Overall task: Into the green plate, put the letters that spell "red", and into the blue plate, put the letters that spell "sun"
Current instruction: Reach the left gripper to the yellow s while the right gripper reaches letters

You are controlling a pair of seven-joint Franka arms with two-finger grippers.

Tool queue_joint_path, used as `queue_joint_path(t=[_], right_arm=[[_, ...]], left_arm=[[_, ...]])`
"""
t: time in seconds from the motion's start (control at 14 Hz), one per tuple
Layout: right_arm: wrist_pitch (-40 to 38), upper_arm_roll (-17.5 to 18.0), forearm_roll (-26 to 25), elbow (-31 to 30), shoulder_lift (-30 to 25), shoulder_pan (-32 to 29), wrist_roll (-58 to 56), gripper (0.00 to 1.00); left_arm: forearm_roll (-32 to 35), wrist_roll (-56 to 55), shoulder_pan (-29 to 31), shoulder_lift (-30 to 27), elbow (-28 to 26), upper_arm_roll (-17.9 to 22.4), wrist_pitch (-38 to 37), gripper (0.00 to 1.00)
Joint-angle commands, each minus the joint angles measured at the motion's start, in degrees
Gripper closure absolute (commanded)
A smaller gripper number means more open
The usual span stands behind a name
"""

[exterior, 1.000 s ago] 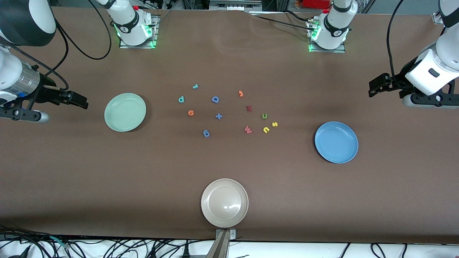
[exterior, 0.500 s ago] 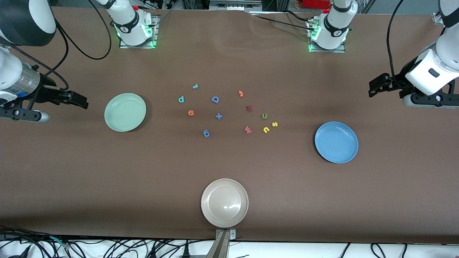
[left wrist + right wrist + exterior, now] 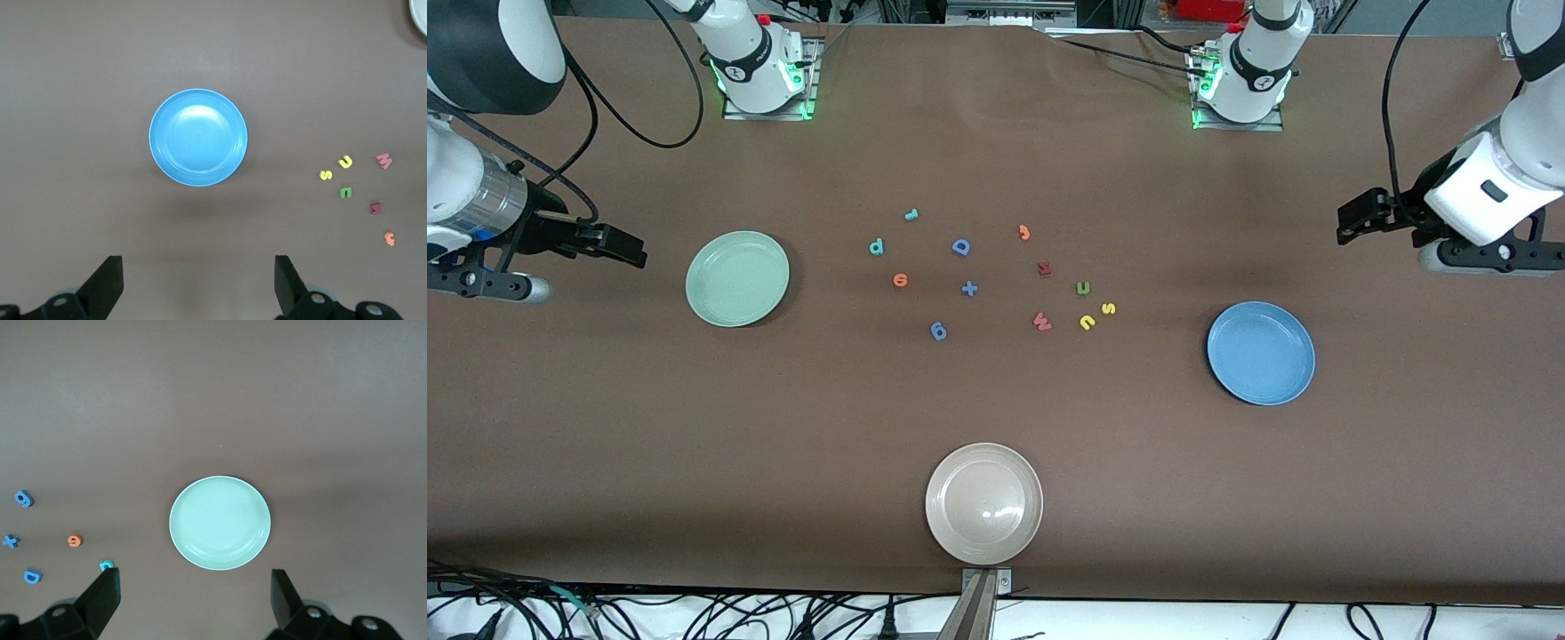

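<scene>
Front view is showing a beige plate (image 3: 983, 504) neither wrist view fully catches; left gripper (image 3: 197, 283) and right gripper (image 3: 193, 600) are hanging wide open, empty, over the desk (image 3: 694, 427) ends.

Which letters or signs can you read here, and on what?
All are foam pieces lying on the table.
teal "r"
teal "d"
orange "e"
yellow "s"
yellow "u"
green "n"
blue "D"
orange "j"
dark red "M"
red "W"
blue "+"
blue "g" or "9"
Nothing else is readable.

The letters (image 3: 996, 271) lay clustered mid-surface, between two plates: one plate (image 3: 737, 278) toward the right arm's end, another plate (image 3: 1261, 353) toward the left arm's end. A third plate (image 3: 983, 504) sat nearest the front camera.
</scene>
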Motion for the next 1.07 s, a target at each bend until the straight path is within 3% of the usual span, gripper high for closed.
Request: queue_joint_path(t=[0.0, 0.21, 0.5, 0.79, 1.0], right_arm=[[-1.15, 0.42, -0.42, 0.65, -0.14, -0.36, 0.65, 0.0], [-1.06, 0.51, -0.42, 0.74, -0.14, -0.27, 0.74, 0.0], [-1.15, 0.51, -0.5, 0.65, -0.14, -0.27, 0.74, 0.0], [-1.15, 0.51, -0.59, 0.74, -0.05, -0.27, 0.65, 0.0], [-2.02, 0.42, -0.59, 0.57, -0.22, -0.27, 0.56, 0.0]], left_arm=[[-1.05, 1.18, -0.62, 1.62, 0.39, -0.5, -0.05, 0.0], [-1.14, 0.56, -3.07, 4.69, 0.66, -1.12, 2.48, 0.0], [-1.4, 0.21, -9.57, 12.24, 0.57, -1.12, 11.53, 0.0], [-2.99, -9.18, -14.93, 18.4, -0.48, -1.03, 17.69, 0.0], [-2.99, -11.47, -15.74, 19.56, -5.21, -1.03, 21.81, 0.0]])
